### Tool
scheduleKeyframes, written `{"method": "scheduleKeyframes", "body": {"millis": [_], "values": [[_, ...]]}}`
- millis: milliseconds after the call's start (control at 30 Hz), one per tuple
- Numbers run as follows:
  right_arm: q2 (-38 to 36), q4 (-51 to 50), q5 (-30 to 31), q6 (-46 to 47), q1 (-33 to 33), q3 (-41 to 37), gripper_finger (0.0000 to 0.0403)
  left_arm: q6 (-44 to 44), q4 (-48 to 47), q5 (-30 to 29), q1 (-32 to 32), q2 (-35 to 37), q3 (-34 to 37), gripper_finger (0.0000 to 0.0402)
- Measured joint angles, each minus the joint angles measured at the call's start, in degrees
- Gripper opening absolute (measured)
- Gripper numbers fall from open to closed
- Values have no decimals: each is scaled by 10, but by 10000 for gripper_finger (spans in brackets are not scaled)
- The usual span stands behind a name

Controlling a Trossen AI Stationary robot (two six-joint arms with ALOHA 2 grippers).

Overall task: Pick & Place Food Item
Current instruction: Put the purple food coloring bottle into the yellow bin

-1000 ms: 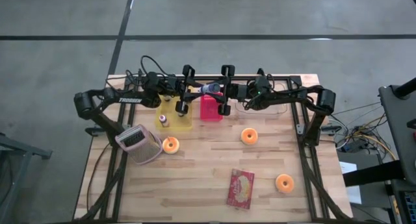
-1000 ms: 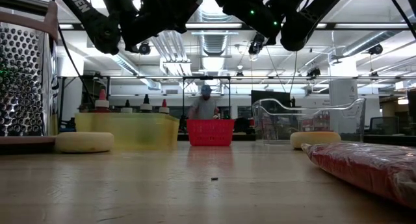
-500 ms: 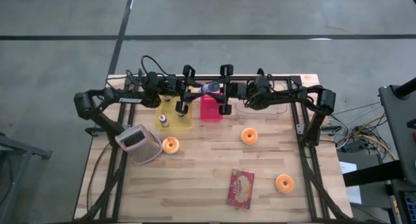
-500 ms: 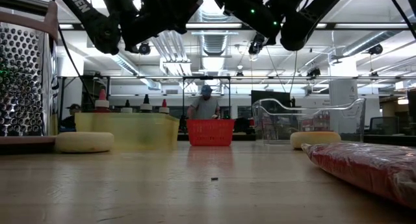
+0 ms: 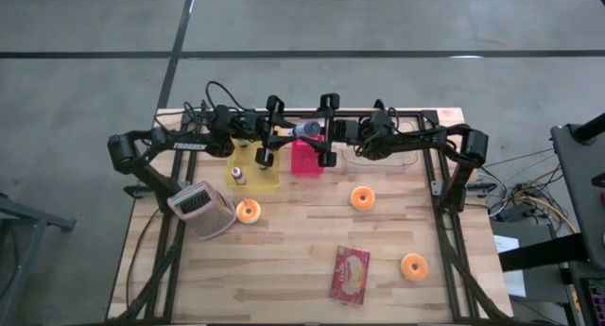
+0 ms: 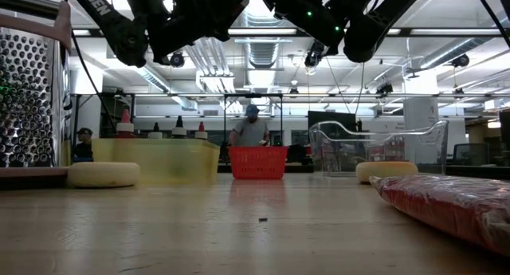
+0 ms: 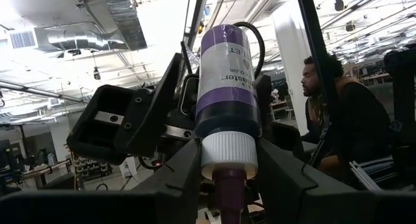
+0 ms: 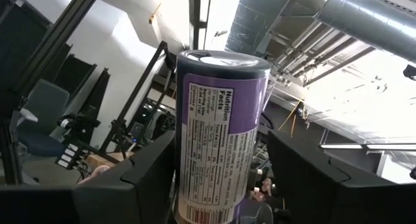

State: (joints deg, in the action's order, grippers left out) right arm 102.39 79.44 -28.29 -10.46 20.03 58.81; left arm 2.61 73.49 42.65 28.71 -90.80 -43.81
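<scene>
Purple-labelled squeeze bottle (image 5: 304, 128) hangs above the red basket's (image 5: 305, 164) rim, pinched by left gripper (image 5: 284, 132); right gripper (image 5: 333, 132) flanks it, loosened (2 fingers apart).

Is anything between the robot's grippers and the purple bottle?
Nothing visible. The left gripper is shut on the purple-labelled plastic bottle at its white cap end, and the right gripper is right at its other end.

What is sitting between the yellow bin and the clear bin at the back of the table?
The red basket sits between the yellow bin and the clear bin, seen in the high and low views.
</scene>
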Motion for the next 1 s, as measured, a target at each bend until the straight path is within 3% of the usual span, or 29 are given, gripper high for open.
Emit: {"method": "scheduleKeyframes", "body": {"millis": [600,1000], "values": [[0,0,0,0,0,0,301,0,1,0,1,0,0,121],[0,0,0,19,0,0,312,0,-15,-1,13,0,0,121]]}}
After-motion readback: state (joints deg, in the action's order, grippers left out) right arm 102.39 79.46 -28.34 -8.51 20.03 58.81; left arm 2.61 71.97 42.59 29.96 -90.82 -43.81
